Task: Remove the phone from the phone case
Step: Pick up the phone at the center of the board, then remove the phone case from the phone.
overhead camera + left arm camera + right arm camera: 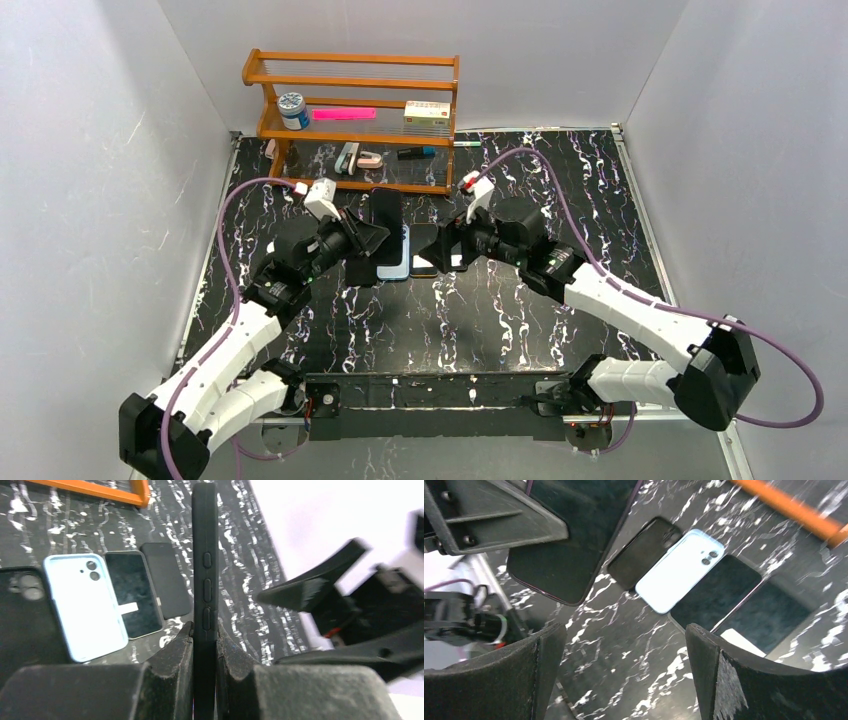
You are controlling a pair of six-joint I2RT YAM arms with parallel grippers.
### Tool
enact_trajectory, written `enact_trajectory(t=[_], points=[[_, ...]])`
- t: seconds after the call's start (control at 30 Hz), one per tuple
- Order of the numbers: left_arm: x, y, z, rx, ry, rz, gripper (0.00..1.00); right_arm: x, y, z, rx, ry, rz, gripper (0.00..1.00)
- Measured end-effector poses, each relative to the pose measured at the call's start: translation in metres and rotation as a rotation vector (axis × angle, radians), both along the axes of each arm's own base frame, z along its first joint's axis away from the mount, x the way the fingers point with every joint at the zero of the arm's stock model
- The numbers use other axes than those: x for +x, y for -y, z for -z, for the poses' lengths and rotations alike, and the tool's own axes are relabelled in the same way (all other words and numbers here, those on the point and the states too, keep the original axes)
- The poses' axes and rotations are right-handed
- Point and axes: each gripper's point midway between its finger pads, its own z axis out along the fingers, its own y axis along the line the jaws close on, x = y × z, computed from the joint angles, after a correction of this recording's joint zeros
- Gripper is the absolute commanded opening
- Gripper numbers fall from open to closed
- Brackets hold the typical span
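My left gripper [205, 645] is clamped on the slim black phone in its matte black rubbery case [205, 555], pinching its lower end between two coarse, grainy black pads [175, 665]. The phone stands on edge above the bench, pointing away from my wrist. The narrow side facing my left camera carries three raised oblong buttons moulded into the case. Its broad face, as my right camera sees it, is dark and smooth with rounded corners.

Below it, four flat rectangles lie side by side on the black marbled bench [480, 320] with its white veins. First comes a black case with a camera cut-out [22, 615], then a pale blue glossy case with two small lens holes [85, 605]. Next is a dark glassy phone with a white tab on it [131, 592], and last a plain matte black slab [167, 580]. Neighbours touch or nearly touch.

My right gripper [624, 650] hangs spread wide and holds nothing. Its thick, rough black fingers [719, 680] frame the row from the far side, and its tips are near the held phone.

Behind it all stands an orange wooden rack [350, 120], its shelf bearing a white-lidded blue jar [293, 110], a flat pink strip [343, 114] and a small pale box [428, 113]. Between my two grippers only the row of cases lies underneath.
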Motion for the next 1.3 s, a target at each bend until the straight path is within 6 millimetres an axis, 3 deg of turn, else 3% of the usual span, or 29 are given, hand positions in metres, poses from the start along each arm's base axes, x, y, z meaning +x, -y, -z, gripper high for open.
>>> enact_trajectory(t=[0.17, 0.27, 0.47, 0.63, 0.83, 1.3], points=[[0.002, 0.012, -0.002, -0.187, -0.031, -0.014, 0.0, -0.01, 0.004, 0.031, 0.162, -0.268, -0.012, 0.97], [0.005, 0.021, -0.005, -0.288, -0.066, -0.011, 0.0, -0.021, 0.003, 0.037, 0.219, -0.358, -0.052, 0.91], [0.008, 0.038, -0.02, -0.44, -0.109, 0.037, 0.0, -0.026, 0.0, 0.006, 0.362, -0.394, -0.159, 0.75], [0.005, 0.043, -0.035, -0.521, -0.115, 0.069, 0.0, -0.03, -0.001, -0.017, 0.432, -0.37, -0.244, 0.68], [0.001, 0.049, -0.048, -0.591, -0.126, 0.11, 0.0, -0.038, -0.004, -0.024, 0.446, -0.38, -0.344, 0.53], [-0.005, 0.057, -0.059, -0.664, -0.161, 0.177, 0.0, -0.033, -0.003, -0.045, 0.477, -0.355, -0.448, 0.29]])
